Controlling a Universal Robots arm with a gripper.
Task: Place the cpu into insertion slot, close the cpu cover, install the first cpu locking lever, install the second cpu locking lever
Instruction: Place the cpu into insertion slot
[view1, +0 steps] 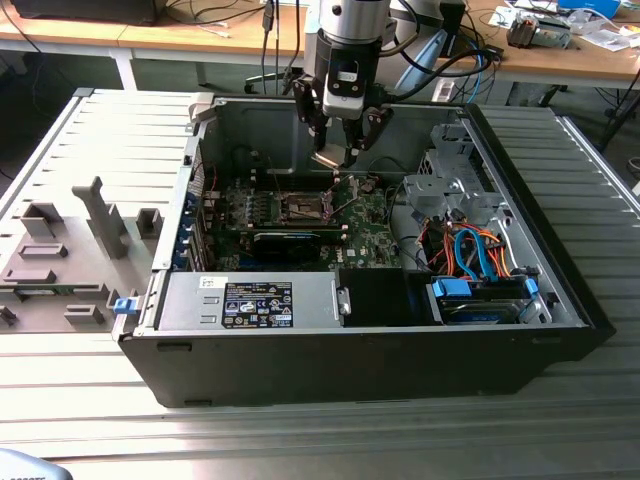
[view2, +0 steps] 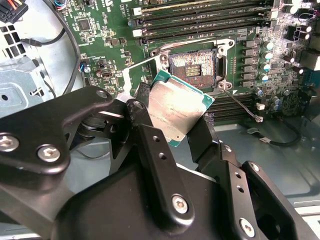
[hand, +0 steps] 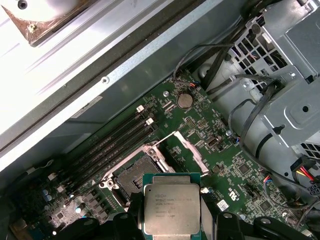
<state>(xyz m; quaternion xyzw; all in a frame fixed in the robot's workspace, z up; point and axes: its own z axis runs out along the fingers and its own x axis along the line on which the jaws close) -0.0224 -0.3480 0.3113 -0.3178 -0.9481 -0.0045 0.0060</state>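
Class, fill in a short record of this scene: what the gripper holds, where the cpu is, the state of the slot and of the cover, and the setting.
Gripper: gripper shut on the cpu, fingers on opposite edges
Cpu position: held in the air above the motherboard, not seated
Insertion slot: insertion slot empty, its dark centre exposed
Cpu cover: cpu cover stands open beside the slot
Setting: open computer case lying on a ribbed grey table
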